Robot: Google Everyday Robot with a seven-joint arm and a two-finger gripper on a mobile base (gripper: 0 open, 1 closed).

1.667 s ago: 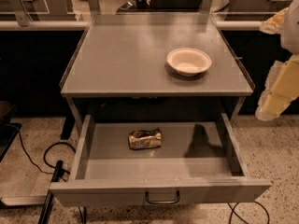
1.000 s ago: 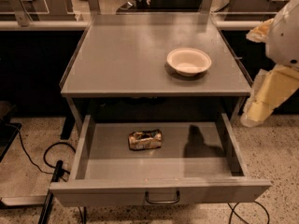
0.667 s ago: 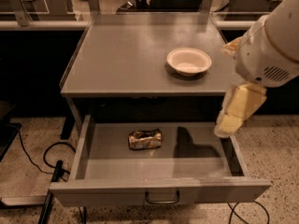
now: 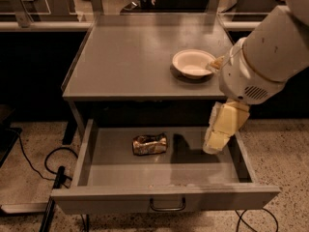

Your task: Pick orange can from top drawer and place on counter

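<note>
1. While the arm (image 4: 260, 62) reaches in from the right, its gripper (image 4: 213, 148) hangs tip-down above the open top drawer (image 4: 164, 195), at the right side; open or clenched, I cannot tell.
2. The orange can (image 4: 150, 144) lies on the drawer floor, apart, to the gripper's left.

Top drawer (image 4: 96, 170) stood pulled well out and open from above; the table (image 4: 130, 57) edge overhung only its rear strip. Gripper (image 4: 219, 132) hung over the drawer's right end, just inside the right wall and well apart from the orange can (image 4: 150, 144); bare drawer floor lay between them, and also to the can's left and front. Drawer walls were low; the front wall carried the pull handle (image 4: 167, 205). On the table, the white bowl (image 4: 193, 64) took the right side, with the arm housing (image 4: 260, 62) just beside it; left and centre were bare surface.
</note>
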